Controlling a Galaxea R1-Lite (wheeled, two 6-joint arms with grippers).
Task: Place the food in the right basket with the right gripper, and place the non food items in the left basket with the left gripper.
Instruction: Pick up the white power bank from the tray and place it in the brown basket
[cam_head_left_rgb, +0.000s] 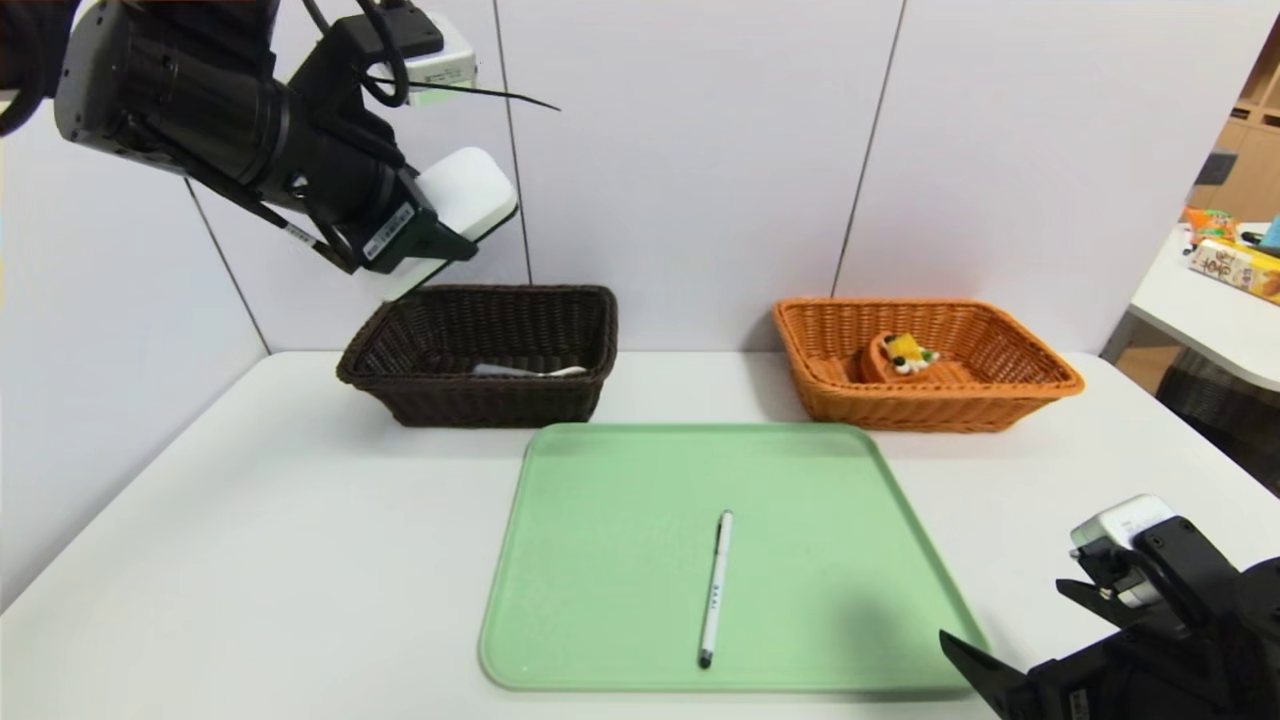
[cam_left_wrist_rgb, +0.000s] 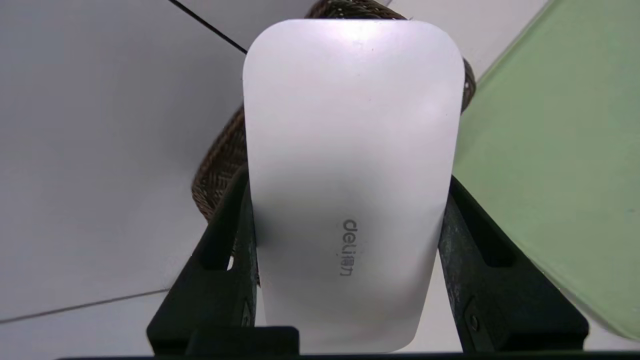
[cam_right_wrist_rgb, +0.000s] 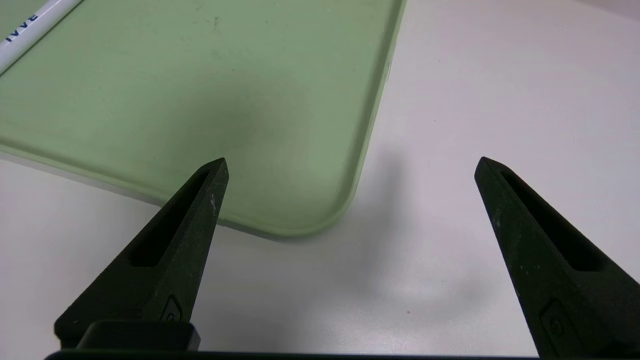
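A: Where is the left gripper (cam_head_left_rgb: 455, 235)?

B: High above the table, over the left rim of the dark left basket (cam_head_left_rgb: 483, 352). Its two fingers clamp the long edges of the white case (cam_head_left_rgb: 466, 190), which juts out past the fingertips.

A: And the wrist camera?

B: The white case (cam_left_wrist_rgb: 350, 175) fills the middle of it, a grey printed word on its face. It hides nearly all of the left basket (cam_left_wrist_rgb: 220, 160); only a woven edge shows beside it.

A: Anything already in that basket?

B: A pale, flat thing (cam_head_left_rgb: 527, 371) lies on the floor. It may be the peeler, but the near wall cuts it off and I cannot tell for sure.

A: The food?

B: The tart wedge (cam_head_left_rgb: 898, 356) sits inside the orange right basket (cam_head_left_rgb: 1020, 385), toward the back left of its floor.

A: What remains on the green tray (cam_head_left_rgb: 620, 560)?

B: Only the white pen (cam_head_left_rgb: 715, 588), lying almost lengthwise near the middle, dark tip toward the robot, clear of every rim. There is bare tray on both sides.

A: The right gripper (cam_head_left_rgb: 1000, 640)?

B: Low at the near right corner, partly cut off by the frame. From its wrist its fingers (cam_right_wrist_rgb: 190, 240) stand wide apart with nothing between them, above bare table just off the tray's rounded corner (cam_right_wrist_rgb: 320, 227). A slice of the pen (cam_right_wrist_rgb: 30, 25) shows at the edge.

A: Room between the baskets?

B: They stand well apart, with open table (cam_head_left_rgb: 200, 560) between them and around the tray.
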